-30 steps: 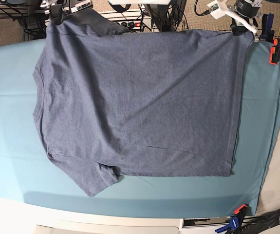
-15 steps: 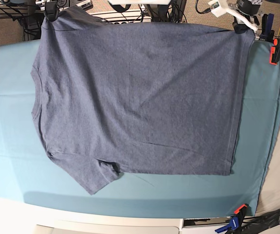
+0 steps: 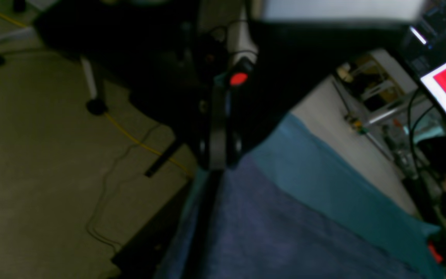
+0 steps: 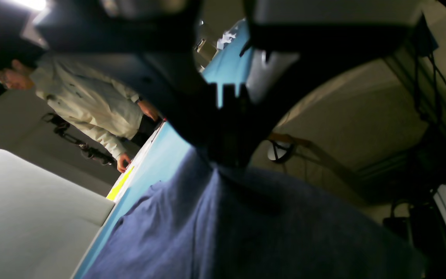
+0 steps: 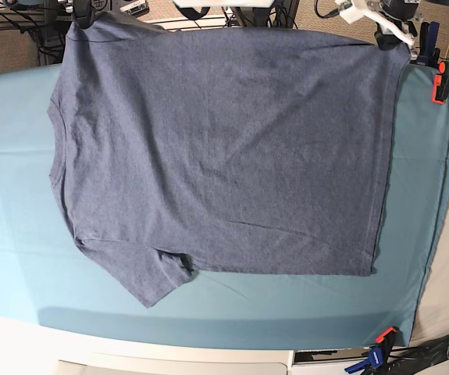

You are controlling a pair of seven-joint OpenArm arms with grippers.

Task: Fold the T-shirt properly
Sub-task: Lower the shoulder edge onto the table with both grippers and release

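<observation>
Hanging from both hands, the T-shirt (image 5: pixel 224 148) shows its plain side.

Base cam overhead, looking straight down on whole table (image 5: pixel 13 258) and shirt (image 5: pixel 224 156). Both wrist cams close, low, looking along their jaws; each shares with base one gripped top shirt corner (image 3: pixel 285 232) (image 4: pixel 246 224) and teal cloth.

The T-shirt (image 5: pixel 224 156) is heathered slate-blue, spread plain side up. Its far edge is lifted; one short sleeve lies flat at the near side.
</observation>
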